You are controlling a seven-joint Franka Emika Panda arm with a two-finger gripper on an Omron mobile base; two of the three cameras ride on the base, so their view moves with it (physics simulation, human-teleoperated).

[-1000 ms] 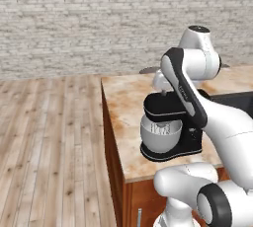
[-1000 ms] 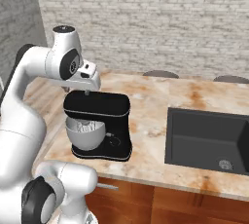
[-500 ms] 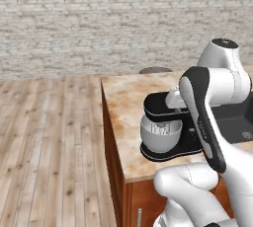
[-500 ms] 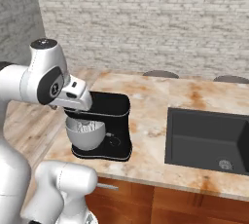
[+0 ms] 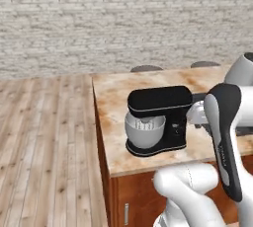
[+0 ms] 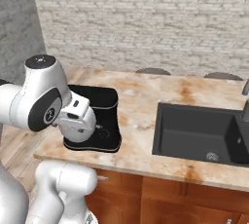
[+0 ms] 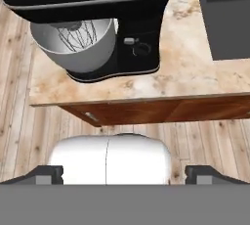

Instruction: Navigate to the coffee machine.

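Note:
The coffee machine is out of view. My gripper (image 7: 125, 175) is open, its two dark fingertips (image 7: 49, 174) standing far apart with nothing between them. The hand hangs low on the near side of a black stand mixer (image 5: 155, 120) with a steel bowl, and looks down over the counter's front edge. That mixer (image 6: 99, 116) stands on the near left corner of the marble island counter (image 5: 113, 93), and in the hand view the mixer (image 7: 93, 28) sits at the top.
A dark sink (image 6: 199, 133) is sunk into the counter right of the mixer, with a faucet (image 6: 245, 99) at the far right. Two stools (image 5: 146, 68) stand behind the island. Wooden floor (image 5: 44, 147) stretches left to a brick wall.
The arm has folded down: the hand dropped from above the mixer to its near side. The whole scene has shifted slightly in both base views.

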